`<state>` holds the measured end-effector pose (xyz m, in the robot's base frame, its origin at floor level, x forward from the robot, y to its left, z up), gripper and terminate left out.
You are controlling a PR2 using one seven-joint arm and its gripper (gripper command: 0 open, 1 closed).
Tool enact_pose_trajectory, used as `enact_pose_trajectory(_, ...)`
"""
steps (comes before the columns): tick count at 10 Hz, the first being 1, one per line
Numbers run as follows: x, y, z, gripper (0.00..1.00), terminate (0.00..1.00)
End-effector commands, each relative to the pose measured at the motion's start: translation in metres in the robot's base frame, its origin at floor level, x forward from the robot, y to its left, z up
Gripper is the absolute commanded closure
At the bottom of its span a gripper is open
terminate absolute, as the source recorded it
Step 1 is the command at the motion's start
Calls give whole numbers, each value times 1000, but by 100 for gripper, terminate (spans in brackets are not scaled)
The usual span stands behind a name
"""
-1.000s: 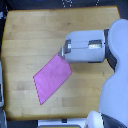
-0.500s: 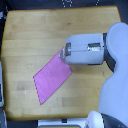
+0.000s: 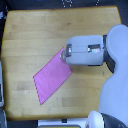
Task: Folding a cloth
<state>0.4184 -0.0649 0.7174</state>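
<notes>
The pink-magenta cloth [image 3: 52, 76] lies flat on the wooden tabletop [image 3: 30, 40], a slanted four-sided sheet running from lower left to upper right. My gripper [image 3: 63, 54] reaches in from the exterior view's right. Its tip is at the cloth's upper right corner. The grey gripper housing [image 3: 86, 50] covers the fingers, so I cannot tell whether they are open or shut, or whether they touch the cloth.
The robot's white body [image 3: 116, 75] fills the exterior view's right side and hangs over the table's right part. Dark edges and floor border the table at the top and left. A light object [image 3: 2, 87] sits off the left edge.
My gripper has moved a little down in the exterior view, still at the cloth's upper right corner. The cloth has not visibly moved.
</notes>
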Motion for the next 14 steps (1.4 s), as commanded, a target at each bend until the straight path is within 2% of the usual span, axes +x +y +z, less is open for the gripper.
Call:
enact_pose_trajectory(1, 13, 12, 3, 100, 0)
enact_pose_trajectory(7, 21, 17, 7, 100, 0)
enact_pose_trajectory(14, 5, 0, 14, 100, 0)
